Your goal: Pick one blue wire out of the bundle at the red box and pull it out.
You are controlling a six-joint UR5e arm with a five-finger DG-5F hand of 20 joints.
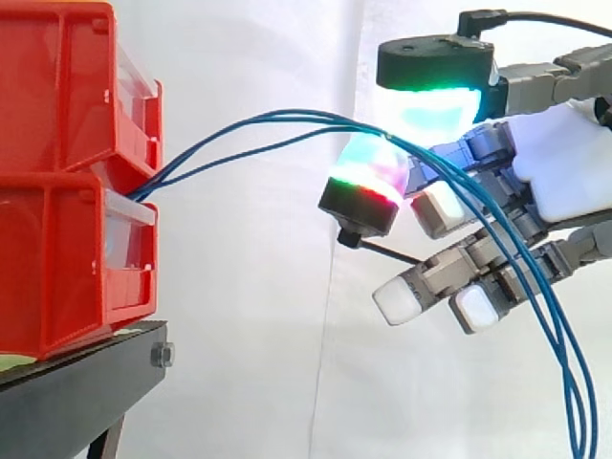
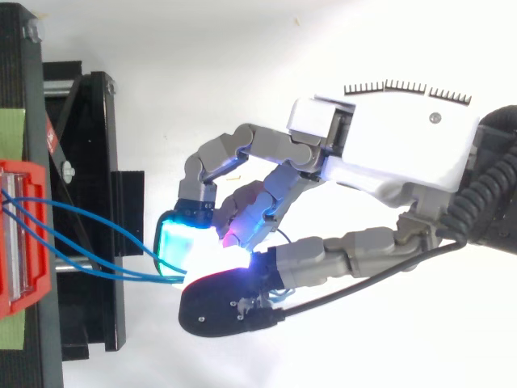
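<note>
In the side view, two red bins (image 1: 57, 191) are seen stacked on a black stand (image 1: 67, 392) at the left. The blue wires (image 1: 306, 114) are seen coming out from between the bins, arching to the right and drooping past the hand (image 1: 574, 163) to the lower right corner. Near the top of the arch they are pinched between two glowing fingers (image 1: 435, 110), one above and one below; the remaining fingers are held loosely bent beneath, apart from the wires. How many strands are held cannot be told

In the top view, the wires (image 2: 137, 277) are seen fanning out from the red bin (image 2: 36, 267) and meeting where a cyan pad (image 2: 182, 242) is pressed against the opposing pad of the hand (image 2: 388, 153)
</note>
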